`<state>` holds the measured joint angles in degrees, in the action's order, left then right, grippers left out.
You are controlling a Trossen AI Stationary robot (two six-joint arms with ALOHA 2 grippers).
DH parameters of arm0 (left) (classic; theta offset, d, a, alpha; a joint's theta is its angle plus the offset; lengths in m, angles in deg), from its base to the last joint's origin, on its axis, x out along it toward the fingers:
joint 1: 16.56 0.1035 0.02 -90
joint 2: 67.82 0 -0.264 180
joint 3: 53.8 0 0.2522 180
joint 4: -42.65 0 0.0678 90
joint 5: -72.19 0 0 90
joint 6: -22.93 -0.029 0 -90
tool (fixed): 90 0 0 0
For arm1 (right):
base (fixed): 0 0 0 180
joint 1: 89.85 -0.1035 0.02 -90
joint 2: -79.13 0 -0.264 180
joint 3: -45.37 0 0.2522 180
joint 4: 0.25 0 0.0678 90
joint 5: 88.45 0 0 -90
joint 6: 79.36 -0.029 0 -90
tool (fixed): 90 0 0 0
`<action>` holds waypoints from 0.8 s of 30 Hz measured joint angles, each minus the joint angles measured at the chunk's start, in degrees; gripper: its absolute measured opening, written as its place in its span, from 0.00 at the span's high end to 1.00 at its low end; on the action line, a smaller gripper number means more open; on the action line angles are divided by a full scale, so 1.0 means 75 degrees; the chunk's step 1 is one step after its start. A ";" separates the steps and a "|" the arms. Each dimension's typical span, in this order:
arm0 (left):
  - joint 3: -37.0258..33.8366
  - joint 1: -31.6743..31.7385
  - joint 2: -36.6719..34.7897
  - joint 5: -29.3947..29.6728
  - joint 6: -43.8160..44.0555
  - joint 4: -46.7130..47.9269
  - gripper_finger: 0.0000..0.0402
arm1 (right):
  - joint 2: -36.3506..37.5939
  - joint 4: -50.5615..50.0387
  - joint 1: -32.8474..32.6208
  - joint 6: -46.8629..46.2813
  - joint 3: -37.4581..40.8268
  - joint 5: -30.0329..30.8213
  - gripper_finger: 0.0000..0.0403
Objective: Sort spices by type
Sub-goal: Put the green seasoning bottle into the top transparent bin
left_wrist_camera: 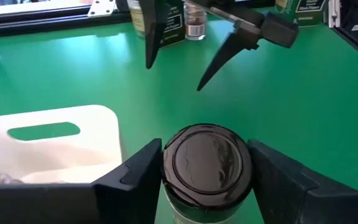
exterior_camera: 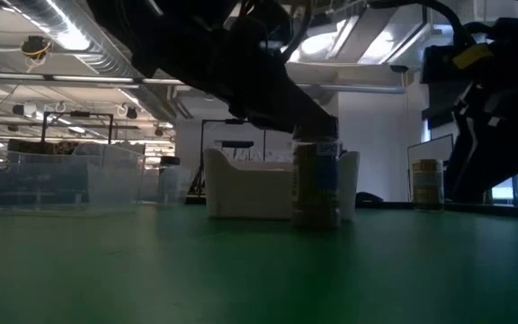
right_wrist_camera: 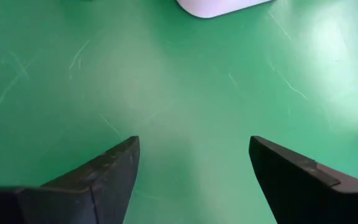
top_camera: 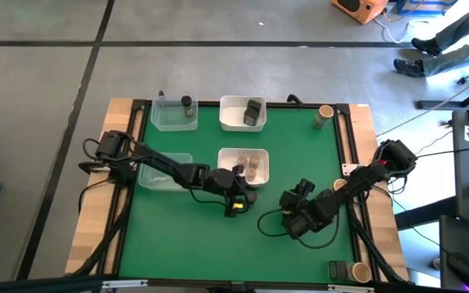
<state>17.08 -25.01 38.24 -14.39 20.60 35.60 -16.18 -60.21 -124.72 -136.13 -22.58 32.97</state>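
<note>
A small round spice jar with a glossy black lid and pale label (left_wrist_camera: pixel 206 163) stands upright on the green worktop (top_camera: pixel 177 236), clasped between the two dark fingers of the left gripper (top_camera: pixel 236 198), which press against its sides. Just behind that gripper sits a white rectangular tray (top_camera: pixel 243 165) holding a few small brownish round jars (top_camera: pixel 253 166); its rounded corner lies close beside the held jar in the left wrist view. Ahead of the left gripper, well apart, the right gripper (top_camera: pixel 298 193) hangs over bare green mat with its fingers spread wide and nothing between them.

Farther behind the left gripper, along the back edge, a clear plastic tub (top_camera: pixel 172 115) holds a black cylinder (top_camera: pixel 186 103), and a second white tray (top_camera: pixel 242 114) holds a dark grey boxy tin (top_camera: pixel 254 111). A tan-topped round jar (top_camera: pixel 325 115) stands at the far right corner. Another clear tub (top_camera: pixel 163 172) lies partly under the left arm. Two more containers, perhaps a dark tin (top_camera: pixel 338 269) and a tan-topped jar (top_camera: pixel 360 271), sit at the near right corner.
</note>
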 joint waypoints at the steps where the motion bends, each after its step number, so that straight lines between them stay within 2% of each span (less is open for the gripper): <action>1: 0.0000 0.0013 -0.0009 0.0003 0.0011 0.0030 0.54 | 0.0000 0.0003 0.0000 0.0000 0.0000 -0.0002 0.25; 8: -0.0007 0.0024 -0.0176 0.0026 0.0088 0.0163 0.51 | 0.0000 0.0015 0.0000 0.0003 0.0000 0.0138 0.25; 15: -0.0003 -0.0045 -0.1542 0.0112 0.0111 0.0868 0.52 | 0.0000 0.0045 0.0000 0.0006 -0.0003 0.0155 0.25; 18: -0.0003 -0.0018 -0.2382 0.0631 -0.0022 0.1608 0.52 | -0.0003 0.0047 0.0000 0.0009 -0.0003 0.0158 0.25; 24: -0.0003 0.0217 -0.4023 0.2307 -0.0570 0.3220 0.51 | -0.0003 0.0050 0.0000 0.0006 -0.0003 0.0265 0.25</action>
<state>17.06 -23.39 8.07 2.92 16.32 59.76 -16.20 -59.84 -124.72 -136.09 -22.60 34.96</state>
